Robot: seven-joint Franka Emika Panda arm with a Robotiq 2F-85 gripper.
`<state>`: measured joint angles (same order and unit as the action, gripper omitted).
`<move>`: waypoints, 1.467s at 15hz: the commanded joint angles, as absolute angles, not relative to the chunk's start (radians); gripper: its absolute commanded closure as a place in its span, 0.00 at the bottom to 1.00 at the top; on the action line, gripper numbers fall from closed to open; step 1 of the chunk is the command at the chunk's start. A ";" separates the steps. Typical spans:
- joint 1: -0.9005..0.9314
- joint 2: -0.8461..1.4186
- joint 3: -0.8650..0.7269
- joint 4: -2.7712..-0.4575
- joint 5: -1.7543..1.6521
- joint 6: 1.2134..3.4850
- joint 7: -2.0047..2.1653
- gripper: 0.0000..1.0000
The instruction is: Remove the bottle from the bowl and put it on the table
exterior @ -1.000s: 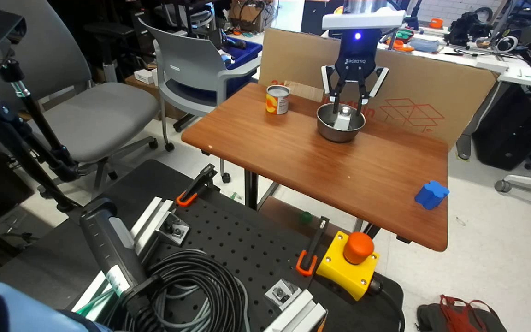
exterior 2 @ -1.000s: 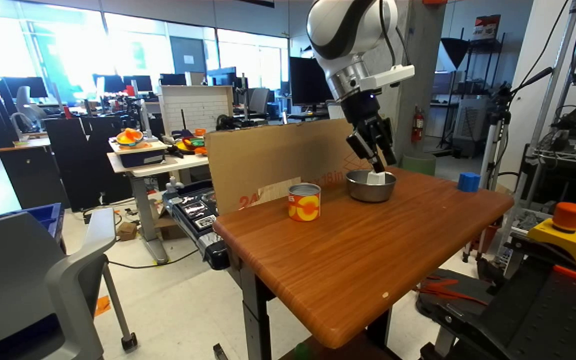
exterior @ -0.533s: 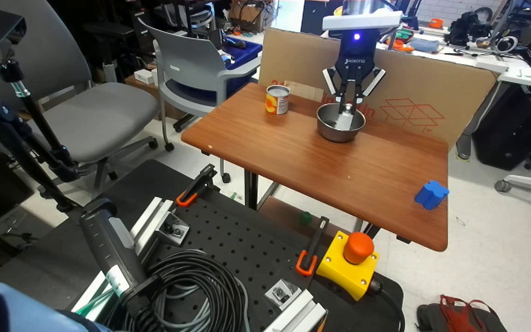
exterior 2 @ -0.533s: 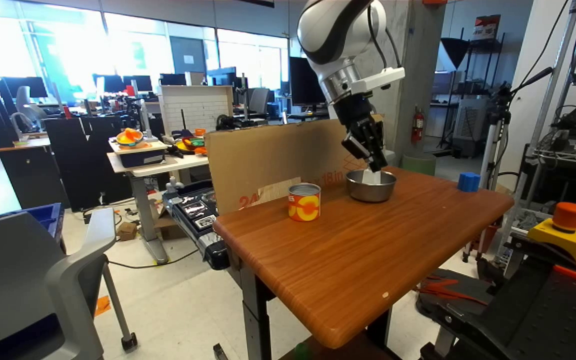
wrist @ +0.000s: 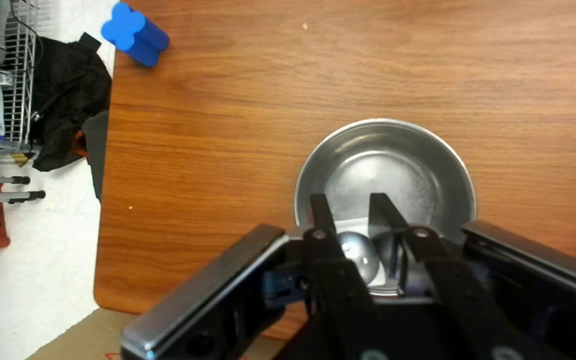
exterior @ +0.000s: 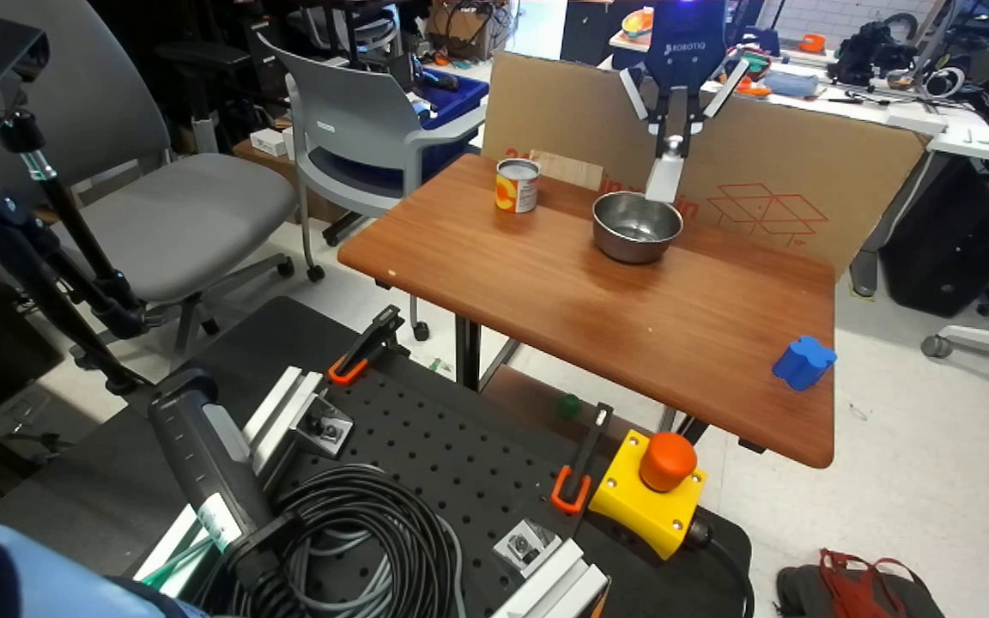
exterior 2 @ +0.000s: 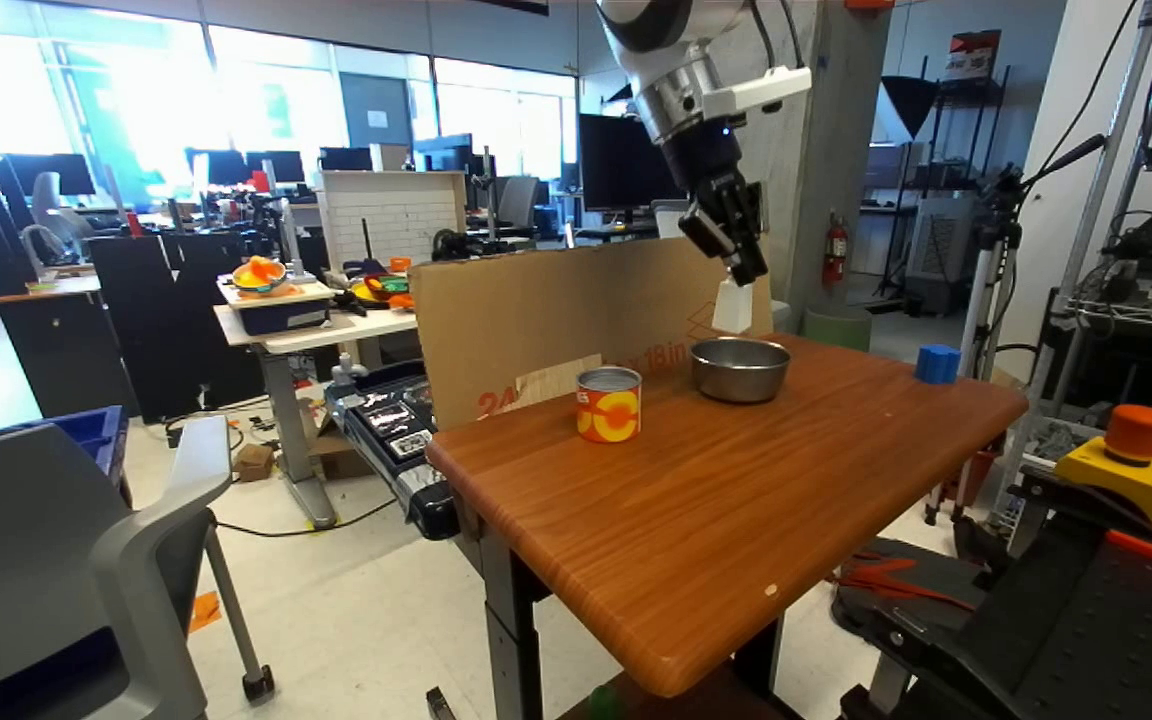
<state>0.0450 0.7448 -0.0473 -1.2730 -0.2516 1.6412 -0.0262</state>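
While the gripper [exterior: 674,148] pinches the bottle [exterior: 664,180] by its top above the far side of the bowl [exterior: 632,251], lift-out seems done, calling next for a sideways carry and set-down on the table [exterior: 537,275].

1. The gripper [exterior: 673,148], upper right of the frame in an exterior view, reads "ROBOTIQ" in white.
2. The cardboard sheet [exterior 2: 576,310], mid-frame in an exterior view, bears "24" and "18 in" in red.
3. The can [exterior 2: 608,408], also mid-frame, shows "ES".
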 commanded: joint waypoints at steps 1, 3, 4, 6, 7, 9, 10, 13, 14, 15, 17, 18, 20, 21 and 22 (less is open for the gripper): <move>0.036 0.592 -0.052 -1.390 -0.274 1.531 -0.087 0.94; 0.021 0.540 -0.049 -1.436 -0.282 1.454 -0.139 0.94; 0.010 0.521 -0.045 -1.462 -0.282 1.430 -0.163 0.94; -0.008 0.488 -0.043 -1.517 -0.278 1.416 -0.182 0.94; -0.016 0.481 -0.044 -1.547 -0.272 1.424 -0.177 0.94; -0.027 0.475 -0.047 -1.608 -0.269 1.464 -0.146 0.94; -0.033 0.476 -0.049 -1.653 -0.265 1.525 -0.114 0.94; -0.041 0.482 -0.056 -1.744 -0.262 1.674 -0.036 0.94; -0.039 0.487 -0.059 -1.769 -0.265 1.720 -0.012 0.94; -0.038 0.490 -0.062 -1.793 -0.264 1.763 0.014 0.94; -0.035 0.497 -0.071 -1.837 -0.265 1.835 0.062 0.94; -0.033 0.503 -0.075 -1.853 -0.267 1.865 0.088 0.94; -0.028 0.511 -0.085 -1.879 -0.274 1.904 0.127 0.94; -0.026 0.514 -0.089 -1.889 -0.274 1.917 0.141 0.94; -0.026 0.514 -0.092 -1.901 -0.272 1.931 0.154 0.94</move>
